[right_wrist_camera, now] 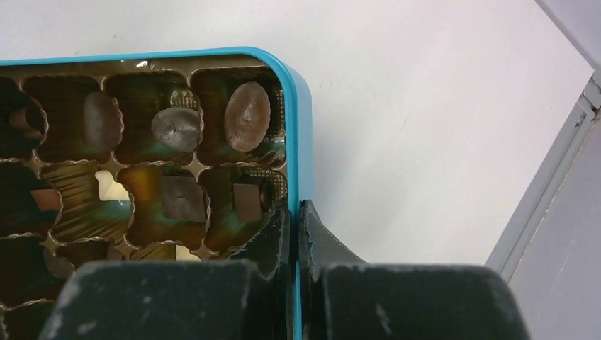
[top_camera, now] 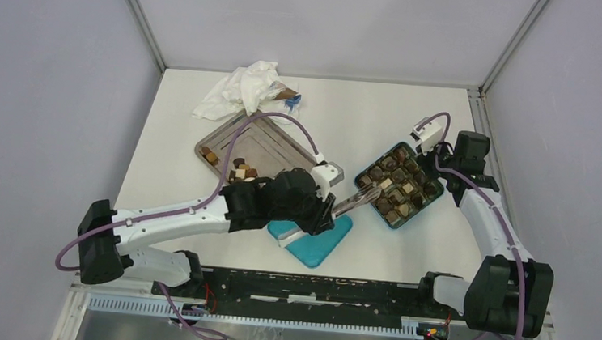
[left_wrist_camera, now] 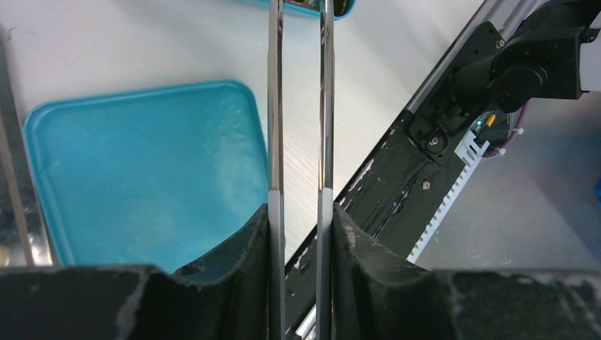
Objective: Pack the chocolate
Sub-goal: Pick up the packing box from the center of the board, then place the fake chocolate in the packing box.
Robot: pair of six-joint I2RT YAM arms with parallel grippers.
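Our right gripper [right_wrist_camera: 294,212] is clamped on the rim of the box [right_wrist_camera: 303,120], which sits near the table's [top_camera: 179,128] right edge with chocolate [right_wrist_camera: 246,117] in its cups. Our left gripper [left_wrist_camera: 299,216] squeezes tongs [left_wrist_camera: 275,106] that point at the box, over the lid [left_wrist_camera: 142,156]. More pieces lie on the tray [top_camera: 272,135].

The tongs [left_wrist_camera: 275,106] run off the top edge of the left wrist view, tips out of sight, with only a sliver of the teal box [left_wrist_camera: 340,7] peeking in. From above, the left arm [top_camera: 279,197] covers the near corner of the metal tray [top_camera: 272,135] and part of the teal lid [top_camera: 320,249]. On the right wrist view the box is cut off left and below, its wall disappearing into the right gripper [right_wrist_camera: 295,205].
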